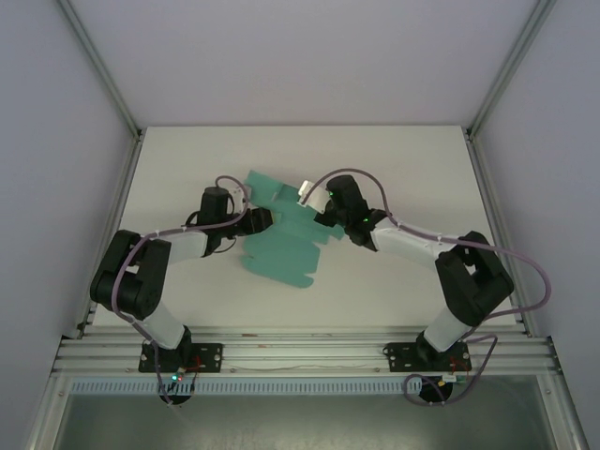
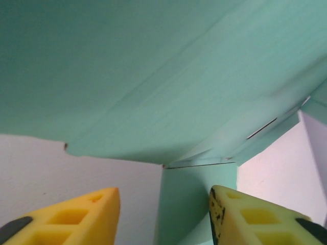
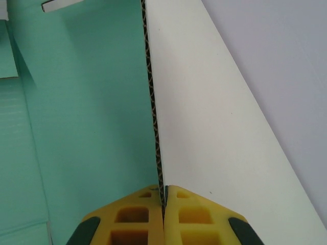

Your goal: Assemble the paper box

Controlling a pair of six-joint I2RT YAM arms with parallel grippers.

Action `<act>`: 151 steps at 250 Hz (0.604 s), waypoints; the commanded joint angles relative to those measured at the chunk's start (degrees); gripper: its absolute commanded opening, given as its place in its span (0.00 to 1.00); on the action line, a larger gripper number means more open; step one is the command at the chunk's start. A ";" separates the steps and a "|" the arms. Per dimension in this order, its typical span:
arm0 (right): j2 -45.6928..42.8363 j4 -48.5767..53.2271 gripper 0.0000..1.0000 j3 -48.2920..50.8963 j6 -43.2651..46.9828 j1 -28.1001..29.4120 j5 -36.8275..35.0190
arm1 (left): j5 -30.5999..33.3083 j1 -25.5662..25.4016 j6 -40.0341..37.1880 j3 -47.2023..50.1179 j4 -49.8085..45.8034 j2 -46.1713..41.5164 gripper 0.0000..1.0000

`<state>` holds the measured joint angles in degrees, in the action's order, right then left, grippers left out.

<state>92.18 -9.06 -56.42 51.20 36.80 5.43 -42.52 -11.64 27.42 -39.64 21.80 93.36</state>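
Paper box (image 1: pixel 281 251): unfolded teal sheet, mid-counter (image 1: pixel 403 159), partly raised between both arms.
Right gripper (image 3: pixel 164 193): clenched on a panel (image 3: pixel 204 127) at its corrugated edge.
Left gripper (image 2: pixel 163 198): fingers apart, straddling a flap (image 2: pixel 194 204).
Handling: light, stiff, crease-prone; likely best pinched near fold lines.

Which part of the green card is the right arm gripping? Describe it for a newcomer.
On the white table, between the arms, lies the paper box, a creased teal sheet. At its far right edge one panel stands up in the shut jaws of the right gripper; unlike the green panels around it, it shows a white back.
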 commanded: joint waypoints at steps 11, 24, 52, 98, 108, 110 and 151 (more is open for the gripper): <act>-2.27 -2.54 0.00 -0.07 -2.50 -0.40 1.82 | -2.63 -0.14 0.72 0.31 4.22 0.94 0.37; -2.26 -2.40 0.00 -0.01 -2.51 -0.49 1.86 | -3.07 -0.13 0.92 0.35 4.71 1.03 0.33; -2.27 -2.19 0.00 -0.06 -2.43 -0.55 1.86 | -3.06 -0.12 0.96 0.07 4.21 1.11 0.25; -2.26 -1.93 0.00 -0.02 -2.04 -0.56 1.97 | -1.83 -0.14 1.06 -0.78 2.46 1.71 0.08; -2.26 -1.93 0.00 -0.02 -1.96 -0.58 2.01 | -1.36 -0.13 1.00 -1.08 1.78 1.95 0.06; -2.27 -1.90 0.00 -0.01 -1.98 -0.56 2.03 | -1.27 -0.11 0.98 -1.17 1.71 1.99 0.06; -2.27 -1.37 0.00 -0.18 -1.28 -0.57 1.88 | 0.22 -0.13 0.50 -1.87 -0.04 2.00 0.02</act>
<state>91.74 -8.78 -56.42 50.81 36.05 5.85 -44.05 -11.60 28.84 -39.72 23.79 94.48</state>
